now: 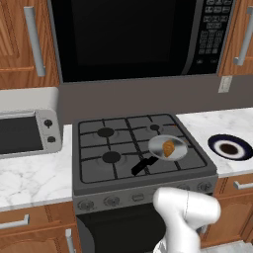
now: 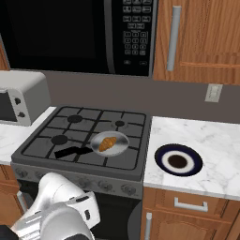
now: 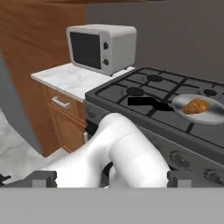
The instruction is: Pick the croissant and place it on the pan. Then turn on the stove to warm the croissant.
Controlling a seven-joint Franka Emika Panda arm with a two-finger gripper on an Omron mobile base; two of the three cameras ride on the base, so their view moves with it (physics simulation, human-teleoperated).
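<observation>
The jaws stand wide open and hold nothing, their dark tips low in the hand view, down in front of the stove [image 1: 141,148]. The croissant [image 1: 169,148] already lies in the pan [image 1: 167,147] on the front right burner, so the knob is what's left. Likely best: pick the front-panel knob [image 1: 205,187] under that burner, centre the jaws around it, close firmly — then twist without slipping.

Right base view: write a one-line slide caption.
Croissant resting in the pan on the stove's front-right burner, blue plate alongside on the counter.
</observation>
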